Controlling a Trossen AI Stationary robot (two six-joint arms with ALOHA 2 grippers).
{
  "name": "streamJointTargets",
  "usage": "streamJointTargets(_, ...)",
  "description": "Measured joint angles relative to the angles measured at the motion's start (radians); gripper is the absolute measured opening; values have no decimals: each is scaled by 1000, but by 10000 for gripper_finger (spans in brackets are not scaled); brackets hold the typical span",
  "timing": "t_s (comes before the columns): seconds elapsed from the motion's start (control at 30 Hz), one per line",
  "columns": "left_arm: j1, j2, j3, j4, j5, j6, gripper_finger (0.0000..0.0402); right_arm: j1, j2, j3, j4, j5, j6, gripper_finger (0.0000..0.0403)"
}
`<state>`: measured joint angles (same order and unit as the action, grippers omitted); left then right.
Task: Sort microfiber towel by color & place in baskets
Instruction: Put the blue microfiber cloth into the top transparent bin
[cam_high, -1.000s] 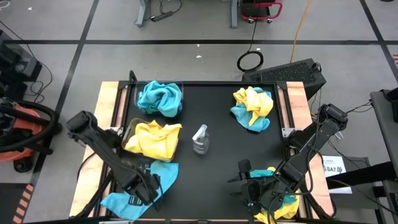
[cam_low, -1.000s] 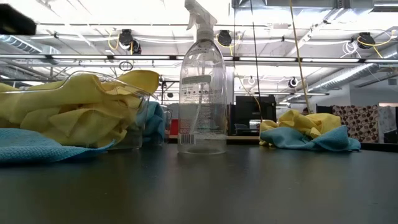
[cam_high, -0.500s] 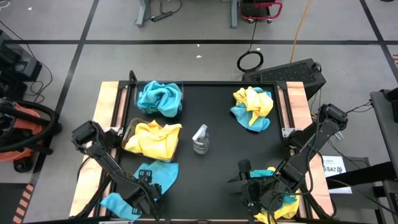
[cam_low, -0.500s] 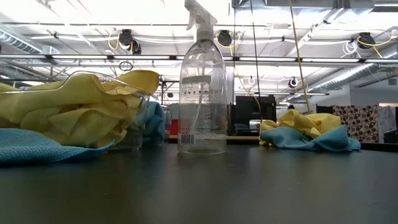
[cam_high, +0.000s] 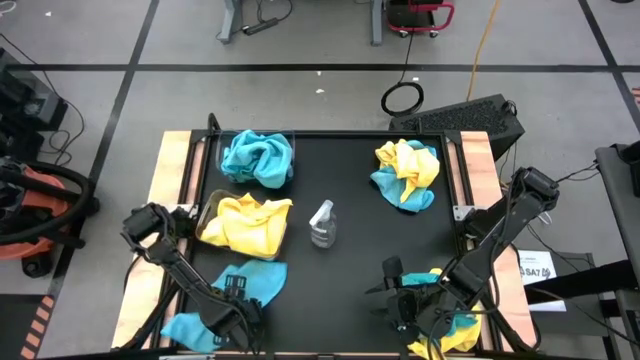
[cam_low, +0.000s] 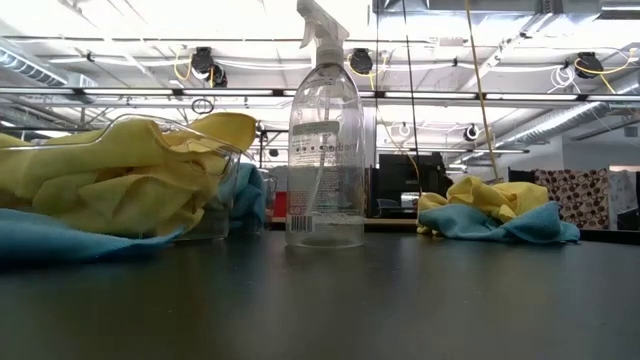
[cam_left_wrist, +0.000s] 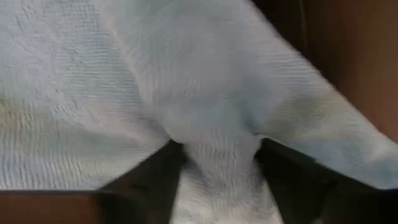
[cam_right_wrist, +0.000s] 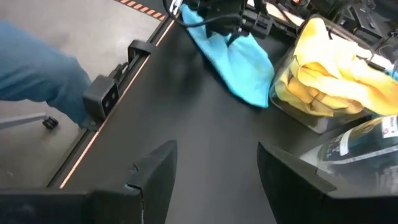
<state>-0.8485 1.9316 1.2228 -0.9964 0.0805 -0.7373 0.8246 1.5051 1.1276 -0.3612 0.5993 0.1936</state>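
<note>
Left gripper (cam_high: 232, 305) open over teal towel (cam_high: 255, 285) | right gripper (cam_high: 397, 292) jaws apart, empty

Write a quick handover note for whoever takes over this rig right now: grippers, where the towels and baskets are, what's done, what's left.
Left gripper: fingers open around a fold of the blue towel at the table's near-left.
Right gripper: open, empty, low at near-right beside a yellow-and-blue towel heap.
Done: clear basket at far-left holds blue towels; clear basket just in front holds yellow ones.
Left: the near-left blue towel, the near-right heap, the mixed pile at far-right. Spray bottle stands mid-table.
</note>
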Motion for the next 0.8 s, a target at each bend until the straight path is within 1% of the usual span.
streamJointTargets(0.07, 4, 1, -1, -7, 15, 24, 155, 0, 0, -14, 11, -1, 1, 215)
streamJointTargets(0.17, 13, 2, -3, -14, 30, 66, 50, 0, 0, -24, 33, -1, 2, 215)
streamJointTargets(0.2, 16, 0, -3, -15, 34, 70, 26, 0, 0, -24, 34, -1, 1, 215)
streamJointTargets(0.23, 20, -3, -3, -15, 35, 71, 18, 0, 0, -25, 37, -2, 1, 215)
streamJointTargets(0.33, 33, -17, 3, -26, 28, 74, 19, 0, 0, -25, 41, -2, -3, 215)
streamJointTargets(0.57, 75, -100, 104, -98, -128, 124, 10, 0, 0, -25, 65, -2, -39, 215)
streamJointTargets(0.73, 107, -161, 200, -94, -278, 207, 10, 0, 0, -25, 158, -2, -130, 215)
streamJointTargets(0.8, 122, -170, 237, -92, -323, 259, 10, -1, 0, -25, 203, -2, -177, 215)
